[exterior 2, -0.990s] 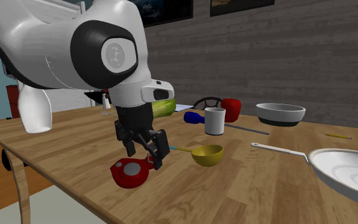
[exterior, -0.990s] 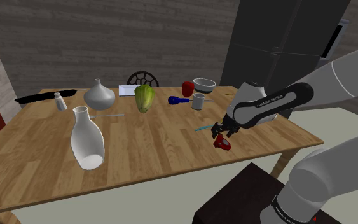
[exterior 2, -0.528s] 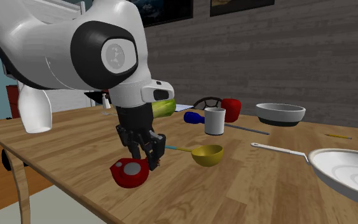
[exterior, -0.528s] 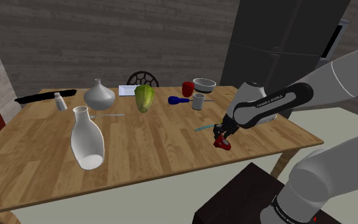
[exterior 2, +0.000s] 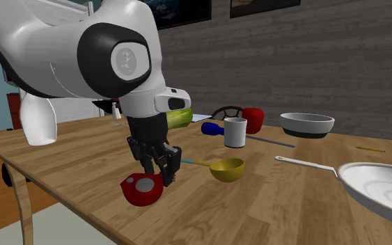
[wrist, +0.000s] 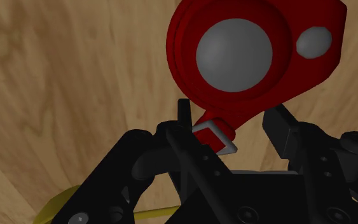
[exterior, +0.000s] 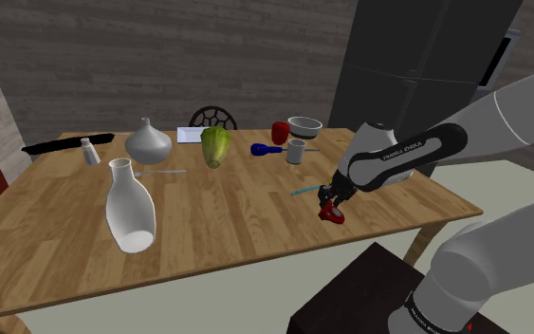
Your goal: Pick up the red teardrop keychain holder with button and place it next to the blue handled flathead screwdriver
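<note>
A second back my claw [exterior 2: 165,174] had stood spread over the narrow end of the holder [exterior 2: 143,189]. Half a second back the fingers [wrist: 184,114] had drawn in, and at this moment they sat just the same, closing no further. So the pinch was made: I was clenched on the holder's tapered tail. From the wrist, the tail with its small grey tab lay between my fingers, one pressed against it and the other up against the red edge. I took the hold as real but narrow, on the thin end and not on the round body.

The holder itself had not shifted. It lay on the table [exterior: 227,223] near the edge by my stand, under my claw, grey button up, no higher than it had been. The lift had not begun.

The screwdriver [exterior: 265,150] lay well apart, toward the far side of the table, its blue handle just beside a white mug [exterior: 296,151]. A yellow spoon [exterior 2: 226,168] lay near my claw, on that same side.

As I judged it, the grasp was done and the carry came next: straight up first, then across above the spoon. With the bigger round end hanging off a tail pinch, the holder could swing or slip, so a slow rise seemed wise.
</note>
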{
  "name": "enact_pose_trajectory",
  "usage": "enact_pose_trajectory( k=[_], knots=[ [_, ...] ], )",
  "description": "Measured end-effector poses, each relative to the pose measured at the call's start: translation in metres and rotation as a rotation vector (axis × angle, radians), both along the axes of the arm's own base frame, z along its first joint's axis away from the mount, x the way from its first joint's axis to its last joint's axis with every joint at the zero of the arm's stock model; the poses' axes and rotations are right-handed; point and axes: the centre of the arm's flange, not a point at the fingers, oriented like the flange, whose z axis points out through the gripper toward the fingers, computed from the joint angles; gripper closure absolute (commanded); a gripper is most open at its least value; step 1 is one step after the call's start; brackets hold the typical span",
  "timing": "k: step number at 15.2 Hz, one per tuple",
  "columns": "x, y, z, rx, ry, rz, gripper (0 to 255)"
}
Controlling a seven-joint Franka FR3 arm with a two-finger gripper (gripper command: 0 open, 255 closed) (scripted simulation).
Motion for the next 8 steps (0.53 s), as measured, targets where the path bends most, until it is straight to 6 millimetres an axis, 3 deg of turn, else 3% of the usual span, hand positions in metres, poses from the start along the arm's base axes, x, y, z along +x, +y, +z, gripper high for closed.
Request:
enact_pose_trajectory(
  k=[8],
  knots=[
    [0.002, 0.000, 0.037, 0.000, 0.000, 0.001, 255]
  ],
)
